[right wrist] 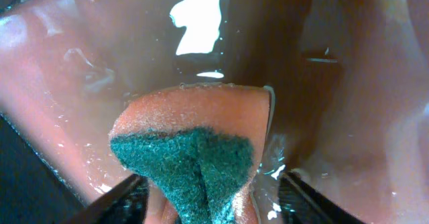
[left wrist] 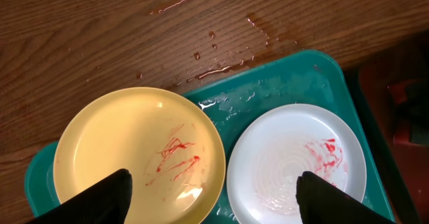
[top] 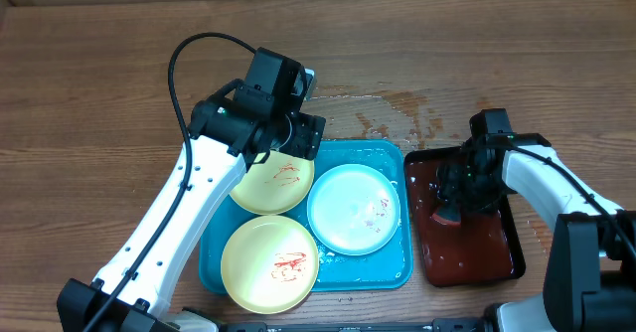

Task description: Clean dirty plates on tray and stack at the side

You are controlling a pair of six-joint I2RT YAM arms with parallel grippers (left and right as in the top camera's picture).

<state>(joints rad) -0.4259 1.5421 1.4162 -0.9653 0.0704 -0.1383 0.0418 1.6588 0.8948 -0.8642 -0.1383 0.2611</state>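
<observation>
Plates (top: 353, 210) round, red-smeared, on wet turquoise tray (left wrist: 281, 83), left gripper (left wrist: 214, 184) spread open, right gripper (right wrist: 211, 187) closing on folded scratchy sponge (right wrist: 194, 123)

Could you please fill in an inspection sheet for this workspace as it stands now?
Surface: wooden table, with a wet patch next to the blue tray.
Job's things: far yellow plate, near yellow plate and white plate lie on the blue tray, all red-smeared and unstacked.
Clutter: dark red tray, wet inside.
Grippers: left gripper is open above the plates; right gripper is closing on a sponge in the dark red tray.
Cables: black cable loops off the left arm.
Surroundings: nothing seen.
</observation>
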